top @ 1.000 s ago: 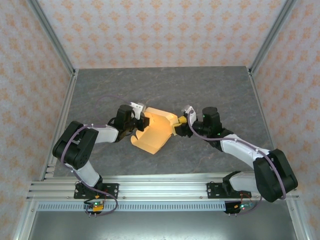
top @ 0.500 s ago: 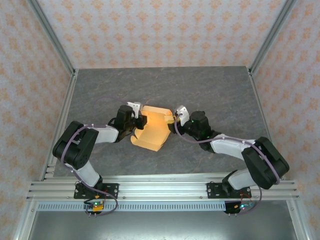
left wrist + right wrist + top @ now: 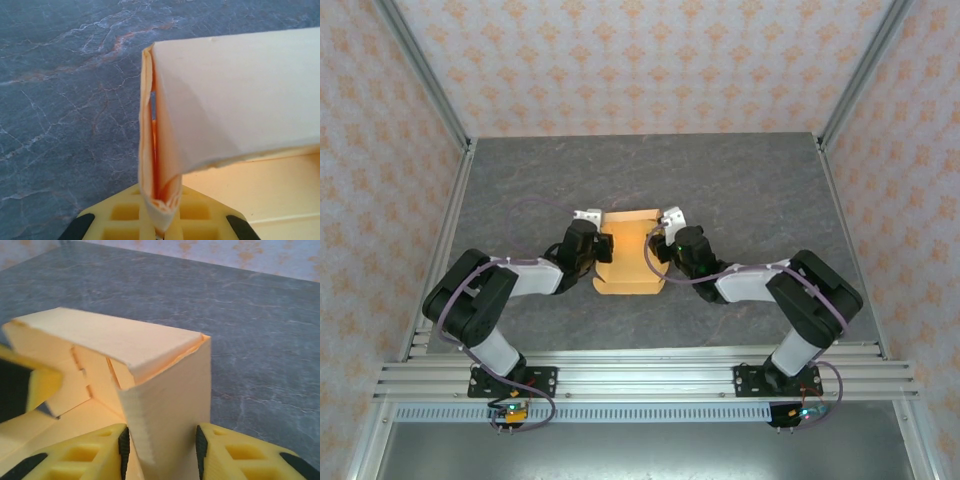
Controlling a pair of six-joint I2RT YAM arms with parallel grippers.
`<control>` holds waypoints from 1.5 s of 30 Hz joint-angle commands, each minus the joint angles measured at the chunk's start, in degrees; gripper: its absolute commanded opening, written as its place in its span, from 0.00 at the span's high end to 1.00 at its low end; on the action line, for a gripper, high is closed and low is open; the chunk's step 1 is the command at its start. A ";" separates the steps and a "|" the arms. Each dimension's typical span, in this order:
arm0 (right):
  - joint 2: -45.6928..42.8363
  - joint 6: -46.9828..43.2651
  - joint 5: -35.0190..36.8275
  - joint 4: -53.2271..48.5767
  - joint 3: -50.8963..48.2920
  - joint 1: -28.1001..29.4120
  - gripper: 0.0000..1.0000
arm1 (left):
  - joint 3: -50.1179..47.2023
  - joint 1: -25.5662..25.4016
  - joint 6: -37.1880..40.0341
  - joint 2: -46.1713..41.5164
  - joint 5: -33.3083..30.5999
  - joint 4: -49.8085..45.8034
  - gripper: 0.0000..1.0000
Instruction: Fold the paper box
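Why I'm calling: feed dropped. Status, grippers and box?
Left gripper pinching box, left wall. Right gripper closing on right wall. Sides up, base on table. Nothing in the way.

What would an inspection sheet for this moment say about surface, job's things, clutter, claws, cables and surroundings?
Surface: grey marbled table.
Job's things: paper box, partly folded, side walls raised, between the two arms.
Clutter: nothing seen.
Claws: left claw shut on the box's left wall; right claw closing on its right wall.
Cables: purple cables run along both arms, the right one looping over the box's right part.
Surroundings: patterned walls; metal rail at the near edge.
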 commanded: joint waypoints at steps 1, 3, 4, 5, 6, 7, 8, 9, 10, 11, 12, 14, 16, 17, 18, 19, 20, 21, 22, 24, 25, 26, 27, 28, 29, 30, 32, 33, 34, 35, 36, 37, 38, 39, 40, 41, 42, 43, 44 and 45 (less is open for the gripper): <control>2.28 2.76 9.53 4.57 2.43 0.58 0.61 | -0.83 -2.39 -2.87 -2.38 -2.71 1.94 1.00; 3.37 3.00 11.33 4.95 3.06 0.58 0.63 | -0.56 -3.55 -3.13 -2.35 -3.37 1.60 1.00; 4.11 3.72 13.73 4.76 3.66 0.58 0.65 | -0.29 -4.05 -3.07 -2.35 -4.09 1.04 1.00; 4.77 4.29 16.00 4.62 4.24 0.58 0.66 | -0.10 -4.58 -3.41 -2.36 -4.96 0.42 1.00; 5.42 5.16 18.36 4.61 4.71 0.58 0.66 | 0.00 -4.92 -3.64 -2.35 -5.59 0.16 1.00; 6.05 5.83 20.98 4.36 5.33 0.58 0.67 | 0.08 -5.26 -3.62 -2.42 -6.19 -0.17 1.00; 6.61 6.24 22.51 4.06 5.76 0.58 0.67 | 0.25 -5.41 -3.80 -2.65 -6.95 -0.95 1.00; 7.04 6.61 24.35 3.69 6.30 0.58 0.70 | 0.49 -5.38 -4.38 -2.95 -7.77 -2.00 1.00; 7.40 7.08 25.67 3.56 6.69 0.59 0.73 | 0.89 -5.36 -4.90 -3.24 -8.52 -3.31 1.00; 7.68 7.66 26.81 3.33 6.99 0.58 0.75 | 1.40 -5.36 -5.70 -3.43 -9.18 -4.78 1.00; 8.01 8.29 27.81 3.08 7.15 0.58 0.79 | 1.86 -5.39 -6.55 -3.64 -9.91 -6.22 1.00; 8.64 9.00 31.25 2.89 7.26 0.93 0.84 | 2.60 -5.42 -8.67 -4.09 -11.21 -8.48 1.00; 9.33 9.33 35.15 3.74 7.04 1.26 0.85 | 3.30 -5.45 -9.38 -4.37 -11.83 -10.09 1.00; 9.53 9.72 36.48 3.75 6.96 1.29 0.85 | 3.76 -5.54 -9.45 -4.22 -11.97 -10.76 1.00; 9.63 10.39 37.43 3.59 6.90 1.29 0.85 | 4.03 -5.59 -9.61 -4.03 -12.12 -11.27 1.00; 9.63 10.53 37.68 3.47 6.98 1.29 0.85 | 4.04 -5.75 -9.78 -4.05 -12.53 -11.40 1.00; 9.48 10.87 37.89 3.38 6.91 1.29 0.87 | 4.04 -5.81 -9.81 -4.18 -12.95 -11.55 1.00; 9.37 11.12 37.95 3.31 6.92 1.29 0.89 | 4.00 -5.89 -9.82 -4.29 -13.32 -11.80 1.00; 9.40 11.24 38.00 3.14 7.09 1.30 0.91 | 4.17 -5.98 -9.85 -4.37 -13.48 -12.02 1.00; 8.81 12.00 37.75 2.09 7.47 1.29 0.93 | 4.75 -6.14 -10.04 -4.34 -13.51 -12.83 1.00; 8.58 12.21 37.54 1.77 7.52 1.29 0.93 | 5.25 -6.33 -10.00 -4.29 -13.60 -13.60 1.00; 8.28 12.78 37.60 1.70 7.68 1.29 0.94 | 5.76 -6.53 -10.03 -4.26 -13.86 -14.39 1.00; 8.02 13.40 38.11 1.83 7.59 1.29 0.94 | 6.21 -6.88 -9.91 -4.27 -14.23 -14.87 1.00; 7.55 14.71 39.04 2.92 7.00 1.29 0.94 | 6.75 -7.32 -10.02 -4.24 -14.88 -15.38 1.00; 7.00 15.61 39.74 4.32 6.36 1.29 0.94 | 7.22 -8.00 -10.14 -4.20 -15.68 -16.10 1.00; 6.59 16.48 40.58 4.20 6.41 1.29 0.94 | 7.81 -8.45 -10.11 -4.18 -16.53 -16.84 1.00; 6.02 17.72 41.70 3.04 7.06 1.29 0.92 | 8.74 -9.86 -9.91 -4.61 -19.43 -18.66 1.00; 6.14 18.05 41.45 3.07 7.36 1.29 0.89 | 8.73 -10.38 -9.87 -4.87 -20.29 -18.60 1.00; 6.20 18.46 40.89 3.07 7.59 1.29 0.87 | 8.65 -10.85 -9.81 -5.01 -21.08 -18.20 1.00; 6.21 19.28 40.24 2.55 7.81 1.30 0.84 | 8.69 -11.14 -9.81 -4.99 -21.61 -18.07 1.00; 6.22 20.16 39.24 1.43 8.34 1.33 0.80 | 8.90 -11.42 -9.80 -4.92 -22.01 -18.33 1.00; 6.19 20.78 38.24 0.16 8.84 1.22 0.75 | 9.29 -11.51 -10.04 -4.69 -22.41 -18.83 1.00; 5.97 21.12 37.00 -0.66 9.10 1.04 0.71 | 9.52 -11.52 -10.15 -4.57 -22.60 -19.22 1.00; 5.56 21.29 35.03 -0.89 8.99 0.59 0.69 | 9.79 -11.52 -10.13 -4.59 -23.16 -19.80 1.00; 5.05 21.15 32.31 -0.69 8.56 -0.11 0.68 | 9.99 -11.51 -10.15 -4.64 -24.12 -20.48 1.00; 4.31 21.12 29.89 -1.01 8.14 -0.84 0.67 | 10.15 -11.52 -10.95 -4.83 -25.30 -21.32 1.00; 3.46 21.05 26.93 -1.04 7.46 -1.82 0.66 | 10.38 -11.52 -12.14 -5.10 -26.87 -22.46 1.00; 2.63 20.91 23.69 -0.61 6.41 -2.81 0.62 | 10.59 -11.43 -12.55 -5.29 -28.31 -23.28 1.00; 1.96 20.68 20.47 -0.19 5.66 -3.80 0.59 | 10.73 -11.30 -13.02 -5.42 -29.27 -23.96 1.00; 1.07 20.55 16.40 0.27 4.34 -4.95 0.53 | 10.82 -10.96 -13.54 -5.51 -29.50 -24.30 1.00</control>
